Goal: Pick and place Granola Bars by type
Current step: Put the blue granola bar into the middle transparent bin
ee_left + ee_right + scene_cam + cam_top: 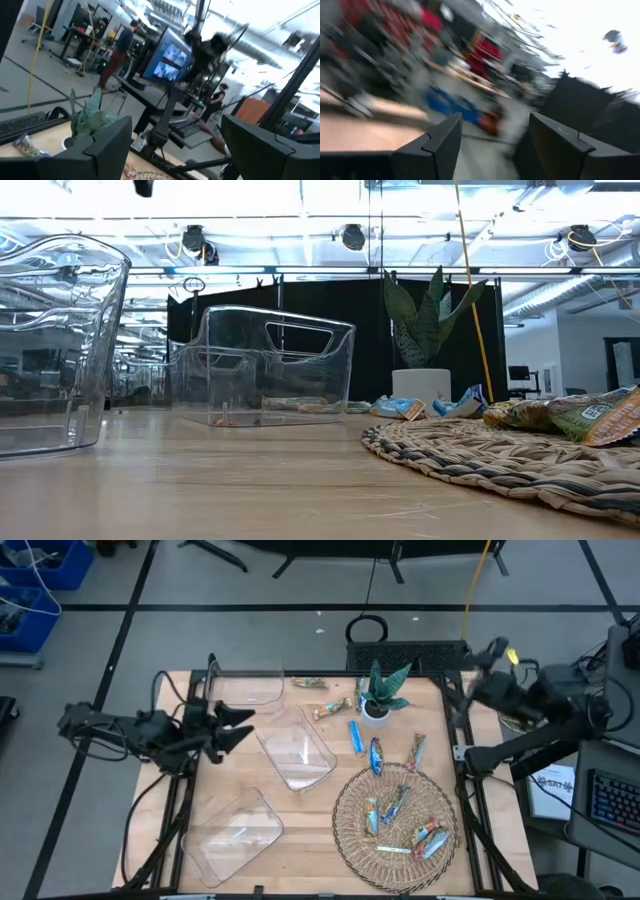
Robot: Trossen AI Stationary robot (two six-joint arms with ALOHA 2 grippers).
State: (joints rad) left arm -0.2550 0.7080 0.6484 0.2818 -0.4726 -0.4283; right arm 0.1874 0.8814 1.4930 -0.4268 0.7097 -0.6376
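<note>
Clearly, we judge the Granola Bars [402, 810] light, crinkly and slippery in their shiny wrappers, so we should pinch one across its narrow middle. Most lie on the woven mat [350, 830] near the tabletop's front right corner; others are scattered between the mat and the potted plant [378, 700] by the back edge. Our left gripper [240, 726] hovers at the left edge, fingers apart, well apart from them. Our right gripper [462, 690], fingers apart, hangs high over the back right corner, nearer.
</note>
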